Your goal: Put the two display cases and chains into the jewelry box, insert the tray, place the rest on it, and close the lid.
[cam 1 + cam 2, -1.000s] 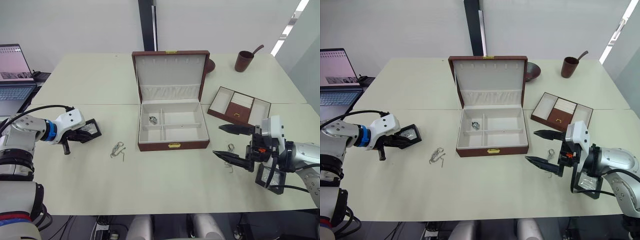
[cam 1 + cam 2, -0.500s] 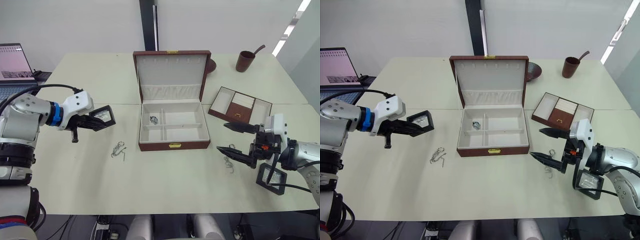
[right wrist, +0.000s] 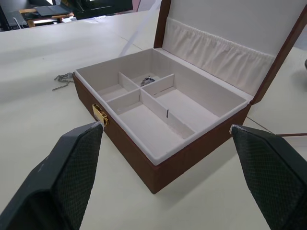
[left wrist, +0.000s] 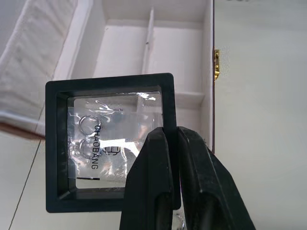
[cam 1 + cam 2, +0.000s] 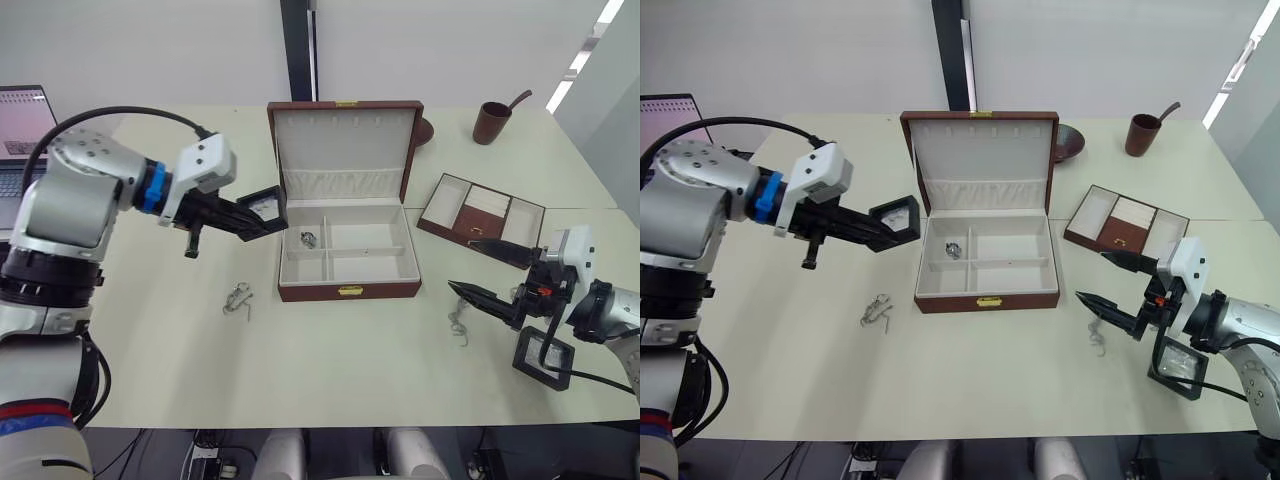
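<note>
Jewelry box [image 5: 346, 262] sits open at the middle of the table [image 5: 300, 370], its lid [image 5: 342, 150] standing upright at the far side with the gathered cream pocket facing forward. One silver chain [image 5: 306, 239] lies in the far-left compartment; the other compartments show bare lining. The tray [image 5: 480, 210] rests on the table to the right of the box, close beside it, angled.

The left gripper [image 5: 268, 217] is held above the table just left of the box's far-left corner. Its two black fingers [image 4: 148, 187] are pressed together on the edge of one display case [image 4: 109, 141], which sticks out beyond the fingertips toward the box, window face showing two small rings.

The right gripper [image 5: 488, 273] hovers near the table right of the box, jaws spread wide, nothing between them. A chain [image 5: 459, 325] lies on the table just beneath and near its nearer finger. The second display case [image 5: 543, 354] lies flat at the near right. Another chain [image 5: 237, 298] lies left of the box's near-left corner.
</note>
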You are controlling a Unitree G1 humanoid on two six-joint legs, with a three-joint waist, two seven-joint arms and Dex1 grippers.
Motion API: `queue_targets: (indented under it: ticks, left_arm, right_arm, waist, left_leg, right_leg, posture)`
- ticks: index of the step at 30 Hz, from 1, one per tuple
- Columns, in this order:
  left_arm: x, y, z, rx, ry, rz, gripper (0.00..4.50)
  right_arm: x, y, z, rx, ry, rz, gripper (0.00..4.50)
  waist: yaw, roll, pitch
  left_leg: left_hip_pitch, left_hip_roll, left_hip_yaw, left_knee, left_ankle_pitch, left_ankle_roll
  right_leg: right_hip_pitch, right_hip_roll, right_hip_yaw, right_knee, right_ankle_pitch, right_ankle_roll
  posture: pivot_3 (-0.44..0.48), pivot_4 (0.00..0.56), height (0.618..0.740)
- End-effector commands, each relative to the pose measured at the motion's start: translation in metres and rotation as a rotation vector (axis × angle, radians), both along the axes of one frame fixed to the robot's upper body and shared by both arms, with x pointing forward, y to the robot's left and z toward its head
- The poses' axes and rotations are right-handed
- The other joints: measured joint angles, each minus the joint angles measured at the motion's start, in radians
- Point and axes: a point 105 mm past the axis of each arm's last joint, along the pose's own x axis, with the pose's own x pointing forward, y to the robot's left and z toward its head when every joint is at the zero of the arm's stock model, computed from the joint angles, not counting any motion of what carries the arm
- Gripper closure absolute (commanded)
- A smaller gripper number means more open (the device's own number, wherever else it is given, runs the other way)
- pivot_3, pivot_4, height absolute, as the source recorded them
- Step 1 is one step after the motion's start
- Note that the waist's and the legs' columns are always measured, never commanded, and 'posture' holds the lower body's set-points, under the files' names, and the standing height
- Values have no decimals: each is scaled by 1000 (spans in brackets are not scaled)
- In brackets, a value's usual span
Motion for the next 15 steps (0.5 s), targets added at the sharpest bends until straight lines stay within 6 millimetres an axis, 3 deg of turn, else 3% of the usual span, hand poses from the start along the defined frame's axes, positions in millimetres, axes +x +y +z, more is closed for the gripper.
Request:
queue_targets:
  ticks: [1,7,15]
  left_arm:
    - [8,-13,5,71,-62,-35,4454]
    - [18,-43,-7,75,-71,-133,4454]
    - [44,-84,-26,97,-134,-152,4454]
  right_arm:
    - [-3,1,13,-6,-80,-25,0]
    - [-8,2,9,6,-80,-67,0]
    - [-13,-2,5,6,-80,-123,0]
  waist:
    - [0,0,0]
    - [-5,0,0]
    - [0,0,0]
  left_leg:
    - [0,0,0,1,0,0]
    - [0,1,1,1,0,0]
    - [-5,0,-2,8,0,1]
  right_leg:
    - [0,0,0,0,0,0]
    - [0,1,2,0,0,0]
    - [0,1,0,0,0,0]
  posture:
    - [0,150,740]
    - [0,150,740]
    - [0,150,740]
